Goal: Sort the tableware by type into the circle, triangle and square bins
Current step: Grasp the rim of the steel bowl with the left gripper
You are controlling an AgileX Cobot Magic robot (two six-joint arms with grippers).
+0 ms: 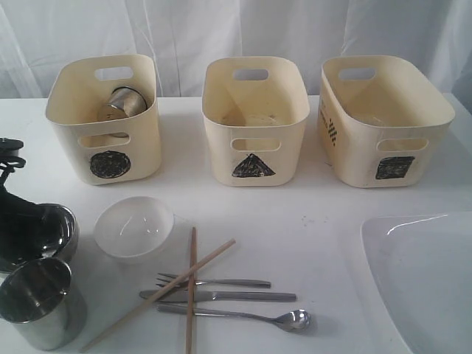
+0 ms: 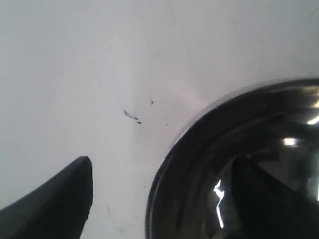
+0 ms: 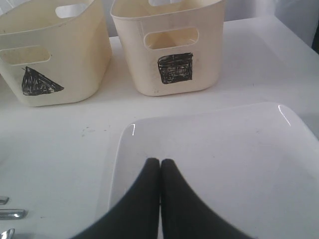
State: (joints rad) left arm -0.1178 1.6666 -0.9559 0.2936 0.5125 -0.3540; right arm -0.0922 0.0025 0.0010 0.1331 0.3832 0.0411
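Steel bowl (image 1: 66, 225) sits under the left gripper (image 1: 21, 228), spread wide; right gripper (image 3: 160, 167) hangs pinched together over the plate (image 3: 224, 149).

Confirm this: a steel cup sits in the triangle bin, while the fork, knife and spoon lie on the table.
Not quite. The exterior view shows the steel cup in the circle bin, not the triangle bin. The fork, knife and spoon do lie on the table.

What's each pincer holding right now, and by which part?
Nothing. The right pincer is shut empty by the white plate; the left pincer's finger sits apart from the steel bowl.
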